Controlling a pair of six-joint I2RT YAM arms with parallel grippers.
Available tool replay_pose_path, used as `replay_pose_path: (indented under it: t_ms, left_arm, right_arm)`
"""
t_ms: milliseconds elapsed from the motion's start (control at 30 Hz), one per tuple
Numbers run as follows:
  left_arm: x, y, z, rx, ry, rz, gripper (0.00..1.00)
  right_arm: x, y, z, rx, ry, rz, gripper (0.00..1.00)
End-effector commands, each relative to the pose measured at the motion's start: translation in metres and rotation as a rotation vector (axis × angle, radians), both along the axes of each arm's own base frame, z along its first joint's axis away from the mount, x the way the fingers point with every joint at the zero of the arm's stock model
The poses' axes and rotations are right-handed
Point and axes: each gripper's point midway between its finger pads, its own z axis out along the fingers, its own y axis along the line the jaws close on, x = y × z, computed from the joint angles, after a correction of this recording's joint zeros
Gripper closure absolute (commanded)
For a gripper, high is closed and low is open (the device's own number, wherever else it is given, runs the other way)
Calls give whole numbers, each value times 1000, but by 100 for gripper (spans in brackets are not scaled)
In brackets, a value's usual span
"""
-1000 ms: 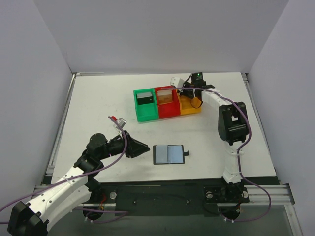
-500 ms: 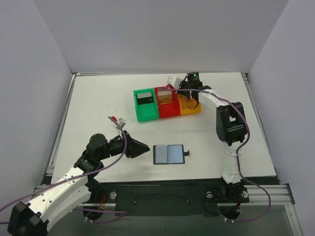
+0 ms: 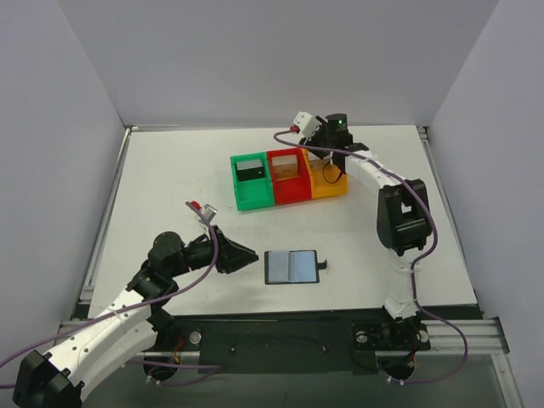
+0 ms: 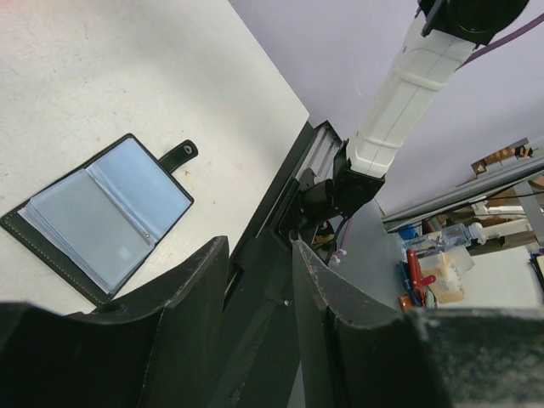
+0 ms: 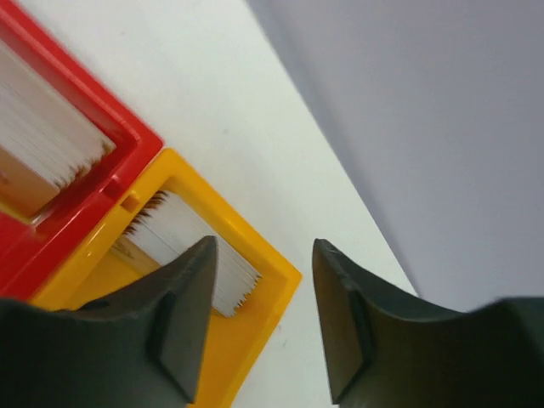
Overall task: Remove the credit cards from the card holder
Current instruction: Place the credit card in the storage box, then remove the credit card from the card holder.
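White matte counter (image 3: pixel 170 195) carries the card holder (image 3: pixel 291 266), open and flat at the near middle, black leathery cover framing glossy pale sleeves that look emptied. Thin white-edged cards (image 5: pixel 191 251) stand in the orange bin (image 3: pixel 336 189), so the job seems nearly done; left gripper (image 4: pixel 259 246) beside the holder and right gripper (image 5: pixel 263 245) above that bin have jaws released, empty.

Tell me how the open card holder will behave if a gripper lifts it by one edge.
The card holder lies open and thin, so it's probably light and would likely fold at its spine when lifted. Its glossy clear sleeves look slippery, so a grip may slip. Lying flat on the table, it shouldn't roll.
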Motion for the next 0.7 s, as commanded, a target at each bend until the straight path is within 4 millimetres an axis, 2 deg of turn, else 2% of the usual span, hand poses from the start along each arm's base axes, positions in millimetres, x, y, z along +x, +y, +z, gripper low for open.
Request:
replay_pose_path:
  t_ms: [0, 33, 67, 100, 133, 167, 200, 233, 267, 300, 333, 367, 400, 467, 500, 567, 600, 633, 667]
  left_arm:
    - [5, 1, 14, -36, -43, 30, 54]
    - [5, 1, 12, -33, -32, 33, 54]
    - [9, 2, 9, -21, -16, 52, 53]
    - [12, 2, 7, -12, -3, 67, 53]
    - [15, 4, 3, 7, 16, 87, 53]
    - [18, 4, 1, 16, 24, 98, 52]
    - [20, 5, -1, 28, 34, 111, 51]
    - [23, 6, -4, 37, 46, 131, 50]
    - [29, 10, -9, 57, 71, 175, 49]
    - [36, 15, -11, 66, 82, 228, 46]
    - [37, 18, -16, 84, 107, 252, 45]
    - [42, 24, -16, 86, 108, 301, 42]
    - [43, 27, -20, 96, 130, 325, 39]
    - [46, 38, -19, 85, 140, 397, 32]
    - [51, 44, -22, 88, 150, 442, 26]
    - [50, 51, -28, 96, 174, 485, 20]
    - [50, 54, -29, 93, 189, 501, 20]
    - [50, 57, -33, 96, 200, 513, 18]
    - [48, 57, -34, 91, 202, 511, 18]
  right_arm:
    - [-10, 7, 133, 245, -250, -112, 47]
    - [-22, 18, 153, 277, -270, -101, 46]
    - [-31, 26, 144, 288, -233, -100, 46]
    - [-45, 38, 157, 303, -241, -77, 46]
    - [-55, 44, 146, 303, -204, -81, 45]
    - [-72, 58, 152, 308, -192, -57, 45]
    - [-82, 61, 145, 320, -164, -74, 45]
    - [-99, 73, 144, 324, -133, -60, 45]
    - [-108, 73, 139, 344, -97, -102, 41]
    - [-127, 86, 138, 352, -55, -91, 34]
    - [-135, 82, 134, 390, -19, -172, 32]
    - [-154, 89, 133, 436, 42, -201, 8]
    - [-170, 96, 124, 452, 106, -215, 1]
    - [-202, 98, 114, 525, 239, -277, 0]
    - [-219, 99, 117, 610, 318, -312, 0]
    - [-254, 101, 93, 723, 489, -331, 0]
    - [-260, 101, 94, 802, 540, -310, 0]
    - [-291, 116, 88, 925, 702, -216, 0]
    - [-288, 111, 95, 1009, 715, -193, 0]
